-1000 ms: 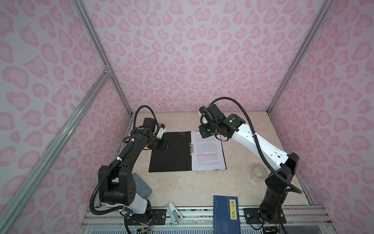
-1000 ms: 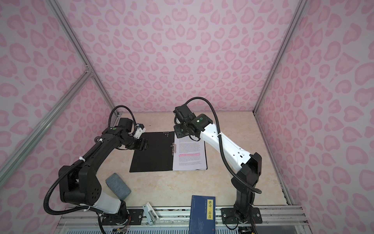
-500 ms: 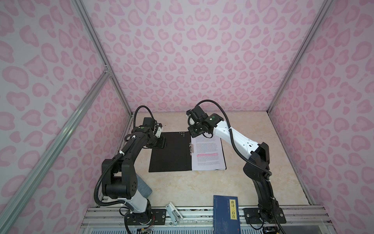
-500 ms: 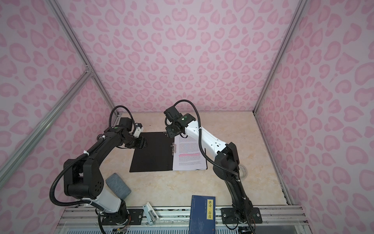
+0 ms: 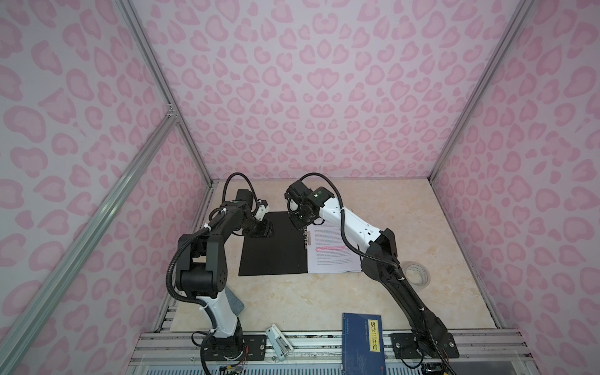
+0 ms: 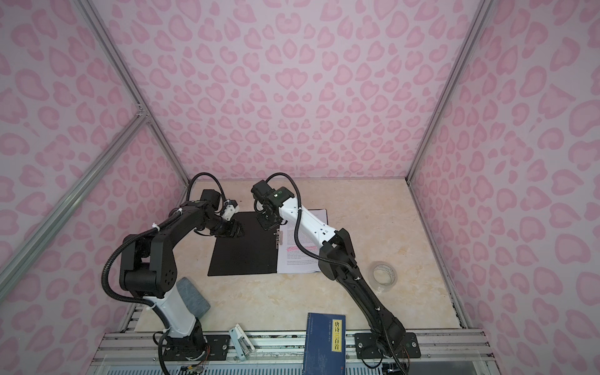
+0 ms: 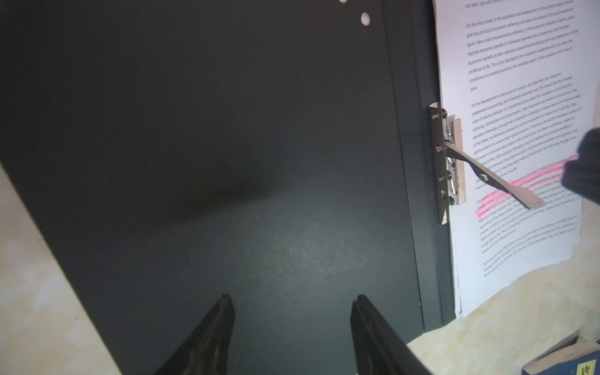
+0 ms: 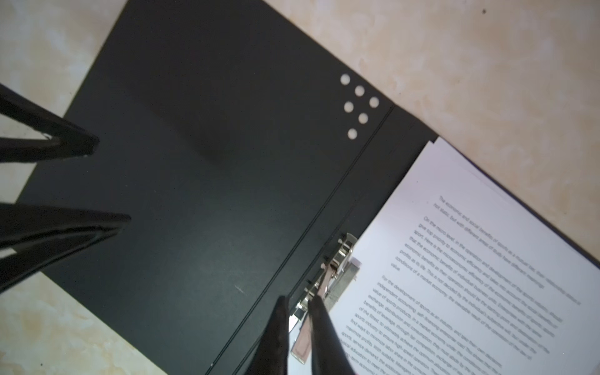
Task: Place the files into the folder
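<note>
Inside the open folder [image 5: 272, 250] the files [image 5: 328, 263] are lying under its raised clip lever [image 7: 493, 177], so clamping and shutting seem to be left. The left tool [image 7: 292, 297] is hovering released and the right tool [image 8: 298, 300] is hovering above the lever, not yet gripping.

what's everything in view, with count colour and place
table: 1, beige, under everything
folder: 1, black inside, open mid-table
files: stack, white, pink highlight, on folder's right half
clip: 1, metal, folder's spine, lever raised
tape roll: 1, clear, right of files
book: 1, dark blue, front edge
pad: 1, grey, front left corner
small device: 1, white, front rail
left arm: 1, black-white, jaws open over folder's left cover
right arm: 1, black-white, jaws nearly together at clip
</note>
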